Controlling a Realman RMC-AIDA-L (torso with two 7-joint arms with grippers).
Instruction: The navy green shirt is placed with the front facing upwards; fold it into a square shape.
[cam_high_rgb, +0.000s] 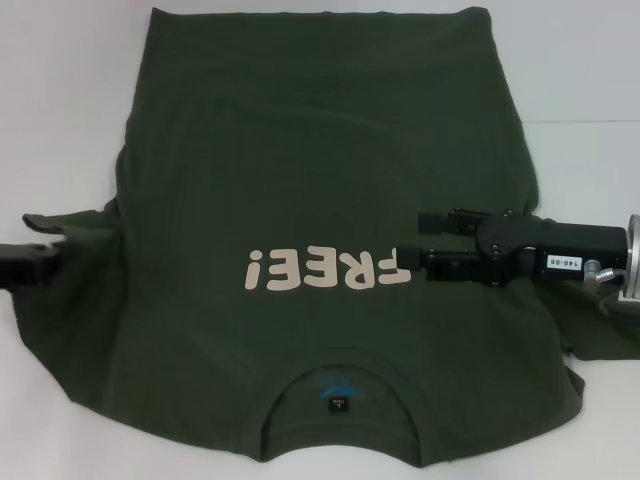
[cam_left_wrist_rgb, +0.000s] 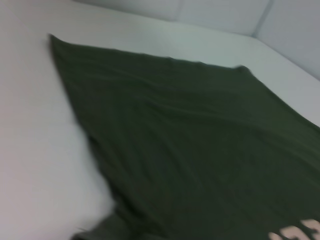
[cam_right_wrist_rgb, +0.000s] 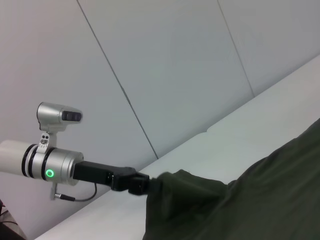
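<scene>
The navy green shirt lies front up on the white table, cream lettering on the chest. Its collar and tag are nearest me and the hem is farthest. My left gripper is at the shirt's left edge, low over the table. In the right wrist view the left gripper is shut on the left sleeve, and the shirt rises to it. My right gripper hovers over the chest just right of the lettering, open, pointing left. The left wrist view shows the shirt's flat lower body.
Bare white table surrounds the shirt on the left, far and right sides. Pale wall panels stand behind the table. The right sleeve area bunches near the table's right edge.
</scene>
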